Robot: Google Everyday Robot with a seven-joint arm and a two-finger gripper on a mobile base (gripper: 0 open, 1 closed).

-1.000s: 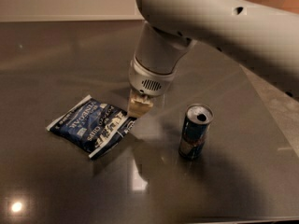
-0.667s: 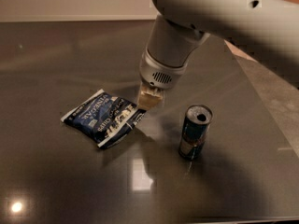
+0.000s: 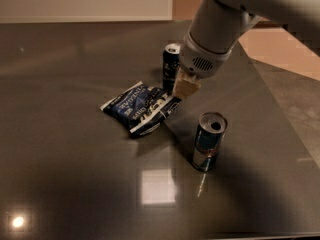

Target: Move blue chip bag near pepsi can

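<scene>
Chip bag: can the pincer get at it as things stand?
Looks like yes: the pincer sits on the chip bag's right end, seemingly shut on it, nothing between. The pepsi can stands just behind.

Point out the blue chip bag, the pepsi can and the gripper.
blue chip bag (image 3: 137,108): camera view, middle of its lettered face.
pepsi can (image 3: 169,69): camera view, dark side wall.
gripper (image 3: 182,93): camera view, tip, at the bag's right end.

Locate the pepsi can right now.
Camera view, upper centre: the pepsi can stands just behind the blue chip bag, beside the gripper at the bag's right end.
</scene>
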